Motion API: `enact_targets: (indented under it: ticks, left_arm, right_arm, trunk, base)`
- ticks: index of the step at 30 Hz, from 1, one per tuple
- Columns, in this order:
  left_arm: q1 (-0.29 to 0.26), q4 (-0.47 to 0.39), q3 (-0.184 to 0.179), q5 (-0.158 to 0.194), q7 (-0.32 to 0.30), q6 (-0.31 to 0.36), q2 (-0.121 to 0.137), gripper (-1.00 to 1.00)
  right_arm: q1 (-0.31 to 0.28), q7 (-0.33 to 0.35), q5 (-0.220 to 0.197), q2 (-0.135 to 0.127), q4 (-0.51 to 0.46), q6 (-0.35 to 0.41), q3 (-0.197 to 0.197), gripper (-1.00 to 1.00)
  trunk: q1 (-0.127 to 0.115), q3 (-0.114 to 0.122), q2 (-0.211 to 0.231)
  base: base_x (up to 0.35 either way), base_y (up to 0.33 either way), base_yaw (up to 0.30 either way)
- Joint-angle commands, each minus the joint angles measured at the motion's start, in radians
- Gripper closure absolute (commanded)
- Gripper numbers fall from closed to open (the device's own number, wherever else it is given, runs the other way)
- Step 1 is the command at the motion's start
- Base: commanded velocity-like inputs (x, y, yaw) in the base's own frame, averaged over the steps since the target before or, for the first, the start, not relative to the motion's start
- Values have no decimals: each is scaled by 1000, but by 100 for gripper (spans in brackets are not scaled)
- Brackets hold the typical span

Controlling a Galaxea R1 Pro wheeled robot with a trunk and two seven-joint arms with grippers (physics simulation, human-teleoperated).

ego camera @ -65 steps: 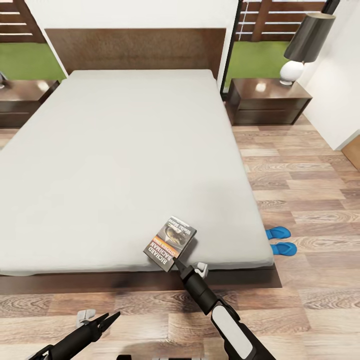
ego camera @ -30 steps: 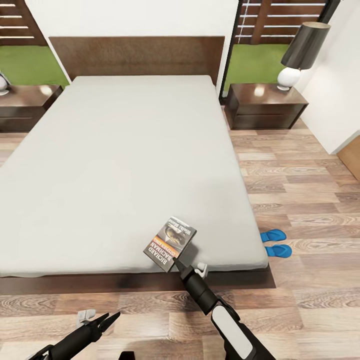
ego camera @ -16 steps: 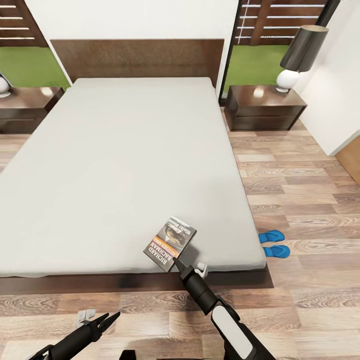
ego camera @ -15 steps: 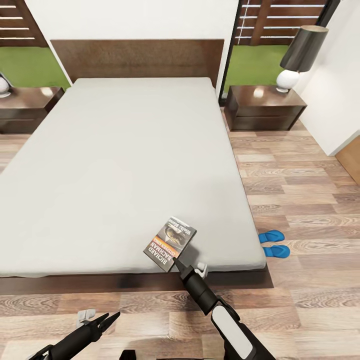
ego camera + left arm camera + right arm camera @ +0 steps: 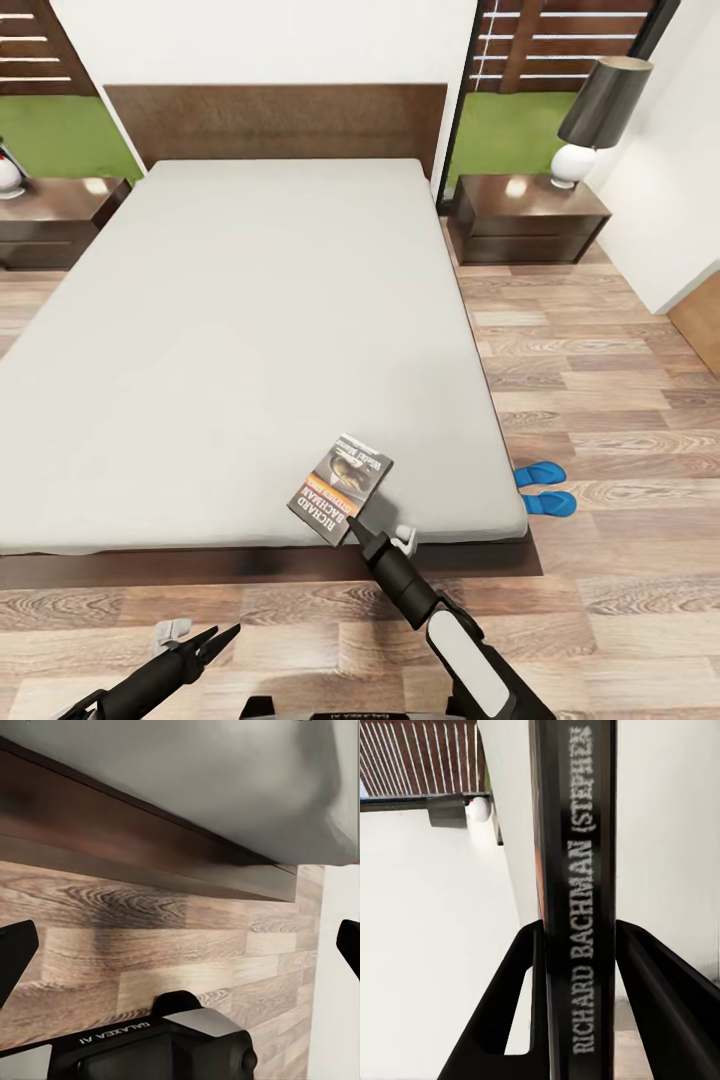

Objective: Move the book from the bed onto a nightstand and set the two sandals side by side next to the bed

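We had the book (image 5: 341,487) pinched at its lower edge in our right gripper (image 5: 358,524), jaws tight on either side of the spine, held tilted above the near right corner of the bed (image 5: 250,330). The right-hand nightstand (image 5: 527,217) lay far ahead and to the right, nearer this arm. Our left gripper (image 5: 205,643) hung low with jaws spread and empty.

Between the fingers of your right gripper (image 5: 352,524) the book (image 5: 340,487) shows a smooth printed paper cover with a faint sheen. Beyond it, the bed (image 5: 250,330) has a matt, cloth-like pale mattress on a dark wood frame. Under your left gripper (image 5: 222,633) the floor (image 5: 620,400) is grained wood planking. Far ahead, the nightstand (image 5: 528,220) looks like glossy dark wood.
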Motion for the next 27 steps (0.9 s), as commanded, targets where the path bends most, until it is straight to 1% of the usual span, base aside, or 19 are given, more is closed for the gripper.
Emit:
enact_targets:
  ticks: [1, 2, 3, 6, 7, 9, 10, 13, 14, 16, 17, 18, 19, 20, 22, 23, 24, 26, 27]
  left_arm:
    - [-1, 1, 2, -2, -3, -4, 0, -100]
    - [-1, 1, 2, -2, -3, -4, 0, -100]
    - [-1, 1, 2, -2, -3, -4, 0, -100]
    - [-1, 1, 3, -3, -5, -4, 1, -100]
    - [-1, 1, 3, -3, -5, -4, 1, -100]
    - [-1, 2, 3, -3, -6, -4, 2, -100]
    - [-1, 2, 3, -3, -7, -4, 3, -100]
    - [-1, 2, 3, -3, -10, -4, 5, -100]
    - [-1, 2, 3, -3, -10, -4, 5, -100]
    - [-1, 2, 4, -3, -13, -4, 8, -100]
    - [-1, 2, 4, -3, -14, -4, 9, -100]
    - [-1, 3, 4, -3, -17, -4, 16, -100]
    - [-1, 3, 4, -3, -18, -4, 20, -100]
    - [-1, 3, 5, -2, -19, -4, 27, -100]
    - [-1, 3, 4, -2, -20, -4, 36, -100]
    - [-1, 3, 4, -2, -20, -4, 38, -100]
    - [-1, 3, 4, -2, -20, -4, 39, -100]
    - [-1, 10, 3, -2, -17, -5, 38, -100]
    - [-1, 24, 2, -2, -13, -7, 37, -100]
  right_arm:
    - [-1, 7, -2, -41, 0, 39, 0, 100]
    - [-1, 7, 1, -59, 0, 52, 1, 100]
    - [0, 8, 5, -102, 0, 90, 2, 100]
    - [1, 11, 10, -270, -2, 238, 5, 100]
    - [1, 12, 10, -296, -2, 260, 5, 100]
    - [1, 12, 10, -390, 2, 333, 8, 100]
    - [1, 14, 11, -423, 5, 357, 9, 100]
    - [1, 23, 11, -479, 11, 385, 8, 100]
    - [1, 40, 11, -509, 16, 392, 9, 100]
    - [1, 112, 11, -573, 41, 400, 9, 100]
    - [2, 138, 12, -587, 49, 400, 9, 100]
    - [2, 229, 13, -621, 86, 402, 10, 100]
    - [2, 262, 13, -629, 103, 402, 10, 100]
    - [2, 326, 16, -641, 147, 399, 10, 100]
    - [2, 421, 30, -649, 269, 392, 11, 100]
    - [2, 446, 42, -650, 336, 388, 11, 100]
    - [2, 456, 50, -650, 366, 385, 11, 100]
    - [2, 477, 88, -649, 460, 365, 11, 100]
    - [2, 485, 121, -648, 506, 322, 12, 100]
  trunk:
    - [-4, 3, 7]
    - [-8, 6, 14]
    - [-12, 9, 21]
    - [-23, 18, 42]
    - [-27, 22, 49]
    - [-35, 28, 63]
    - [-38, 31, 70]
    - [-50, 40, 91]
    - [-54, 44, 98]
    - [-61, 50, 112]
    - [-65, 53, 119]
    - [-69, 56, 126]
    - [-73, 59, 133]
    - [-77, 62, 140]
    - [-84, 69, 154]
    - [-88, 72, 161]
    - [-88, 72, 161]
    - [-88, 72, 161]
    - [-88, 72, 161]
  base:
    - [0, 0, 0]
    - [0, 0, 0]
    - [0, 0, 0]
    - [0, 0, 0]
    - [0, 0, 0]
    - [0, 0, 0]
    - [0, 0, 0]
    - [0, 0, 0]
    - [0, 0, 0]
    - [0, 0, 0]
    - [0, 0, 0]
    - [0, 0, 0]
    - [0, 0, 0]
    - [0, 0, 0]
    - [0, 0, 0]
    - [0, 0, 0]
    - [0, 0, 0]
    - [0, 0, 0]
    - [0, 0, 0]
